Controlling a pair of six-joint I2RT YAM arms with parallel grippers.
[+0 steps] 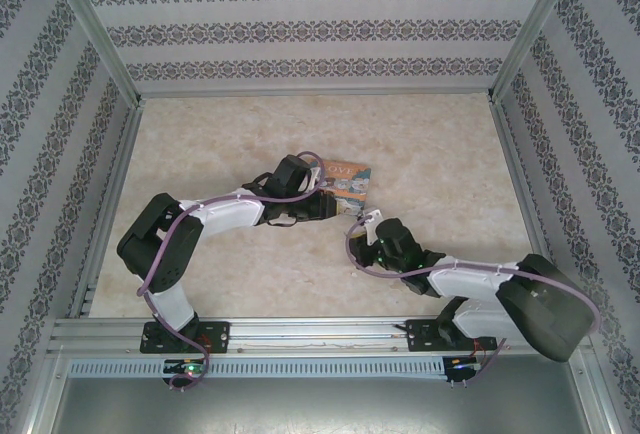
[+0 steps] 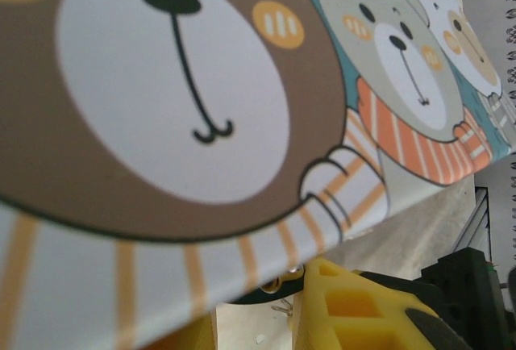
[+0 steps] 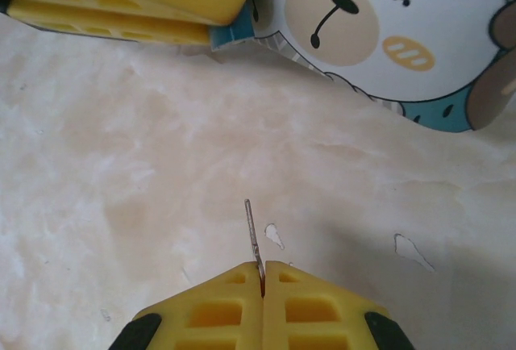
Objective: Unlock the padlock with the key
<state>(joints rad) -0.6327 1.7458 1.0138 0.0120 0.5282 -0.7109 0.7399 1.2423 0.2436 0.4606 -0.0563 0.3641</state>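
A thin silver key (image 3: pixel 253 233) is clamped between the closed yellow fingers of the right gripper (image 3: pixel 262 273), its blade pointing out over the pale marbled table (image 3: pixel 121 164). The tiny blue-teal padlock (image 2: pixel 262 292) is pinched by the left gripper (image 3: pixel 227 21), just beside the colourful bear-printed tin (image 2: pixel 161 84).

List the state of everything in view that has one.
left gripper: shut on the padlock, beside the tin
right gripper: shut on the key
key: pinched, tip sticking out, clear of the padlock
padlock: at left fingertips, mostly hidden; locked or not, can't tell
tin: lying flat, printed face up
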